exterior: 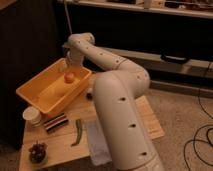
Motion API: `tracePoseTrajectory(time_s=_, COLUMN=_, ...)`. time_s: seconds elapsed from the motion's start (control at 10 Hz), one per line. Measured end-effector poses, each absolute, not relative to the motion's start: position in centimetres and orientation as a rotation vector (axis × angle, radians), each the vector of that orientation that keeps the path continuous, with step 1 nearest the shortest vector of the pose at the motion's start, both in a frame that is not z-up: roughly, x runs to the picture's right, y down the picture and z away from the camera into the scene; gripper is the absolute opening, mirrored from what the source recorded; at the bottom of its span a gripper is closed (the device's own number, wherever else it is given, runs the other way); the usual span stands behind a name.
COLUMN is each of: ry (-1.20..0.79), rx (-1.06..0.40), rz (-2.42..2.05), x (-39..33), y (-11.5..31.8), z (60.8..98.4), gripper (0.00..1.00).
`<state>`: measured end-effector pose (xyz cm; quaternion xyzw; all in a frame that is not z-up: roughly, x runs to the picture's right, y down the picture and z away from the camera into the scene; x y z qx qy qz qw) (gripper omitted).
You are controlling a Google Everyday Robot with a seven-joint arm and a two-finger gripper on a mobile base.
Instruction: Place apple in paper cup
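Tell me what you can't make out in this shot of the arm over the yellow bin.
1. Camera view: the gripper is above the apple inside the yellow bin; whether the apple is lifted or resting is too small to tell.
2. Camera view: the arm hides the table's middle and the cloth's right edge.

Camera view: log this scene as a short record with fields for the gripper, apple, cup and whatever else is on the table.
gripper: over the yellow bin, above the apple
apple: within the bin's outline, not in the cup; held or resting, cannot tell
paper cup: upright on the table, beside the bin's near corner
other: green pod, grey cloth, grapes
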<state>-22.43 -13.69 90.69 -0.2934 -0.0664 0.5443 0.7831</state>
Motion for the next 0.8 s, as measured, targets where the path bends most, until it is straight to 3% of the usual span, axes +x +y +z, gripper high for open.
tracePoseTrajectory(time_s=0.5, ry=-0.102, rx=-0.676, rz=1.156, x=-22.9, y=-12.6, z=94.5, gripper=0.8)
tracePoseTrajectory(time_s=0.8, ry=-0.153, rx=-0.649, rz=1.146, x=-23.9, y=-12.2, z=94.6, gripper=0.8)
